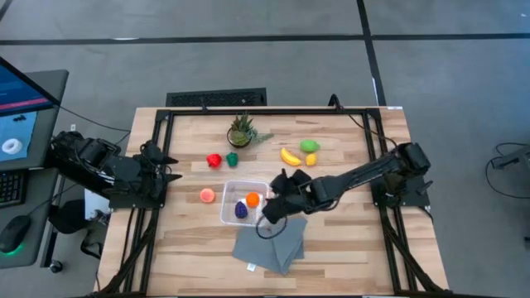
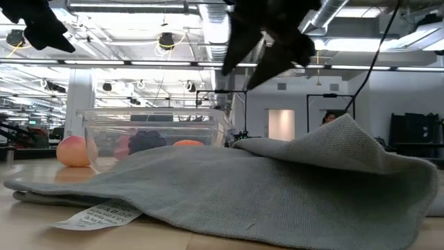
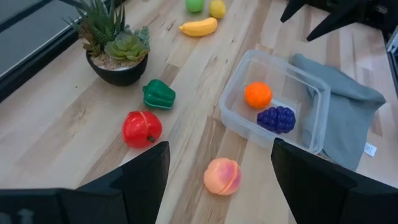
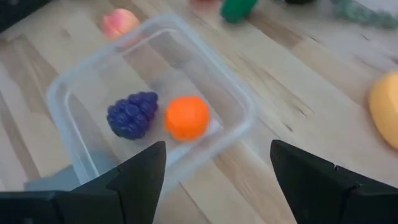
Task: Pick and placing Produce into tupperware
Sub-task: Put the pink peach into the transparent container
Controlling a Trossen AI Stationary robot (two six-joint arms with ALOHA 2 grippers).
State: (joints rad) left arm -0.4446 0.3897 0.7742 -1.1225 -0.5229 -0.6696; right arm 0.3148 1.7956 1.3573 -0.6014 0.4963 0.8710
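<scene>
Clear tupperware (image 1: 236, 192) w/ orange (image 1: 252, 199) & grapes (image 1: 241, 209), rim partly hidden by right claw (image 1: 280, 199), apart, empty.

In the low view the grey cloth (image 2: 277, 187) fills the foreground and hides the lower part of the tupperware (image 2: 152, 128); the purple grapes (image 2: 146, 141) and orange (image 2: 187, 144) inside show only as blurred tops. The right pincer (image 2: 267, 42) is cut off by that picture's top edge. In the right wrist view a yellow fruit (image 4: 385, 106) is cropped at the edge.
</scene>
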